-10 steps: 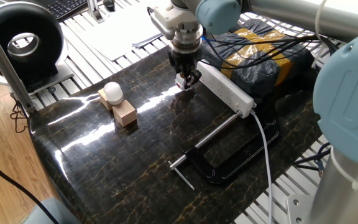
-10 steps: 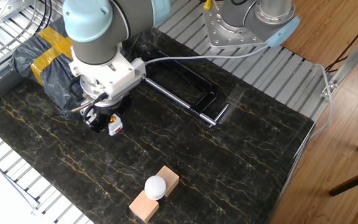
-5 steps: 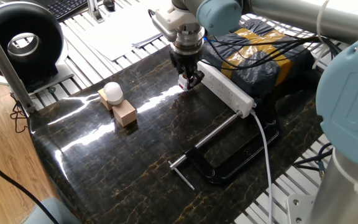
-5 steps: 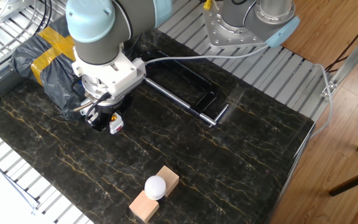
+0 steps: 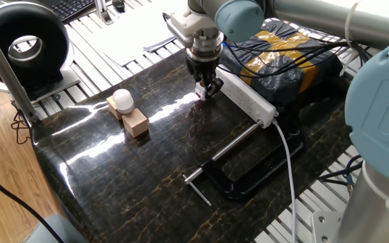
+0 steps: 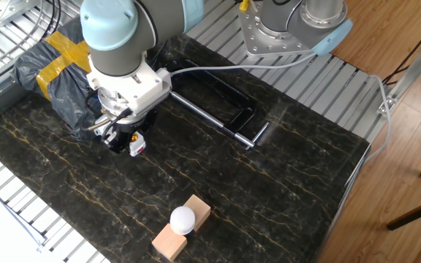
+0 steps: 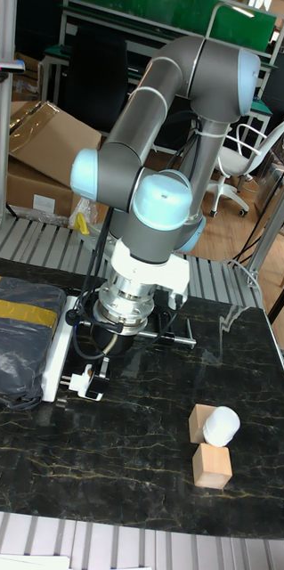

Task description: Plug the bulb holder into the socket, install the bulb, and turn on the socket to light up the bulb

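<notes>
My gripper [image 5: 205, 88] is shut on the bulb holder [image 5: 199, 90], a small white cube with an orange opening, held just above the dark tabletop beside the far end of the socket [image 5: 251, 100]. From the other side, the bulb holder [image 6: 137, 145] shows under the gripper [image 6: 129, 142] while the arm hides most of the socket. The tall fixed view has the bulb holder [image 7: 94, 383] right next to the white socket [image 7: 56, 356]. The bulb [image 5: 122, 100] rests on tan wooden cubes, well apart from the gripper; it also shows as the bulb [image 6: 183, 219] and the bulb [image 7: 220, 425].
A black clamp [image 5: 243, 177] lies near the socket's cable end. A black bag with yellow tape [image 5: 290, 55] sits behind the socket. Two wooden cubes [image 5: 136, 123] stand under and beside the bulb. A black ring-shaped device [image 5: 26, 42] is off the table's far left corner.
The gripper with the bulb holder has barely moved. The bulb, cubes and clamp have not moved.
</notes>
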You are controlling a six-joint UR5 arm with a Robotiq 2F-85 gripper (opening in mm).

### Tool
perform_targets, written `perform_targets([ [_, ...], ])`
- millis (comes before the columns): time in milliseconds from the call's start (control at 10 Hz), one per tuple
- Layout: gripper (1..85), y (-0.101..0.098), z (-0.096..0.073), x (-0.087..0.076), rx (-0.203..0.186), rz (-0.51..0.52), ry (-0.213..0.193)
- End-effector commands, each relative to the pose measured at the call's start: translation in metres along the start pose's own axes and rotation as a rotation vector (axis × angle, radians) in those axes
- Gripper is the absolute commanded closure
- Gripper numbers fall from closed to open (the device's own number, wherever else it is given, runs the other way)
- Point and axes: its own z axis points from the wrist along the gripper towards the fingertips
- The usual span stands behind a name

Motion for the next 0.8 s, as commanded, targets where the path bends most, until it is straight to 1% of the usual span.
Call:
perform_targets([
  [0, 84.7, 0.002, 0.0004, 0.0004, -0.007, 0.009, -0.011],
  [400, 84.7, 0.0047, -0.0002, 0.0075, -0.01, 0.005, -0.005],
  [700, 84.7, 0.0019, -0.0005, -0.0005, -0.003, 0.018, -0.013],
])
